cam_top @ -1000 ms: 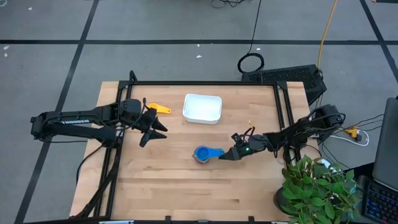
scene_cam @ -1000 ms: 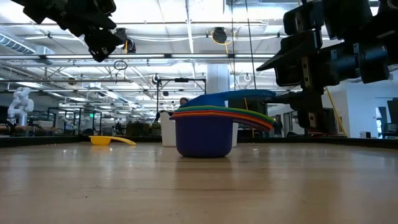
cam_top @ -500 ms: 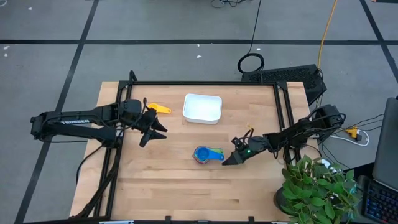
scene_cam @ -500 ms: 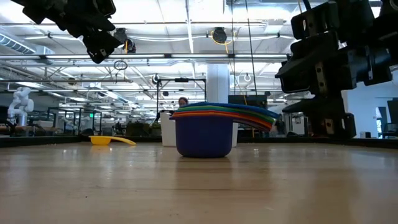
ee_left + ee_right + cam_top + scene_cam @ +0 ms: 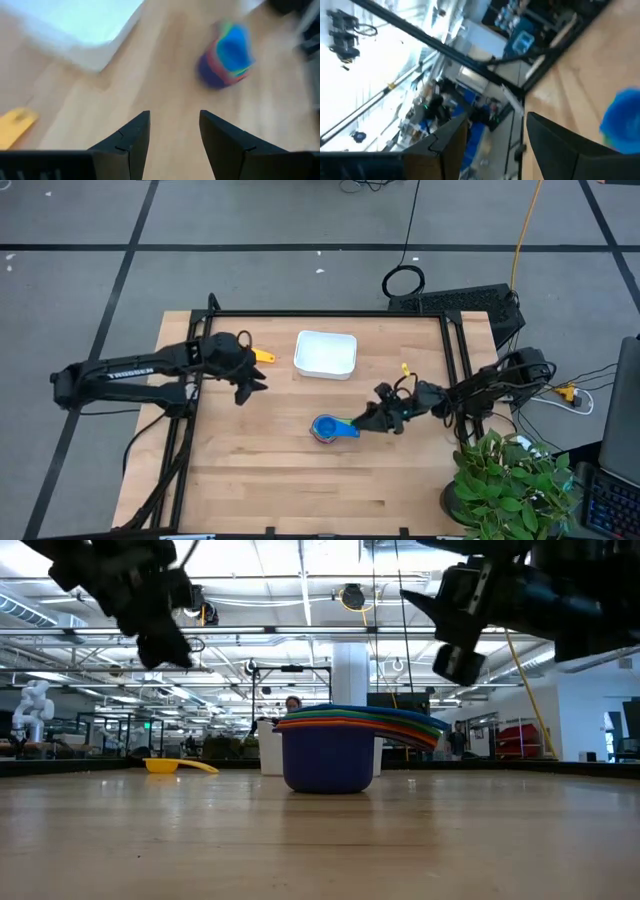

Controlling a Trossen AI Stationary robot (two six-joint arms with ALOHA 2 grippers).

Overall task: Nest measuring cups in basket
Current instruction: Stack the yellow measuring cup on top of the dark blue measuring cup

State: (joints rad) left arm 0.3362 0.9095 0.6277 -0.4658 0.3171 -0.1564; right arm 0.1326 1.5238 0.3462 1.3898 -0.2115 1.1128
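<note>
Nested stack of plastic measuring cups (image 5: 330, 428), blue on top, sits mid-bench, not in white rectangular plastic basket (image 5: 325, 354) farther back. Yellow cup (image 5: 262, 356) lies left of basket. Left gripper (image 5: 245, 383) and right gripper (image 5: 368, 420): jaws part-open, empty.

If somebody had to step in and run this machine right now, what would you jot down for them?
Left end effector: open, empty, above the table beside the yellow cup.
Right end effector: open, empty, by the handles of the nested stack.
Things: the stack stands on bare wood in front of the basket, a blue cup on top and a navy one at the bottom. The yellow cup lies alone to the basket's left. The basket looks empty.
Done: most cups nested together.
Left: add the yellow cup to the stack and get the whole stack into the basket.
</note>
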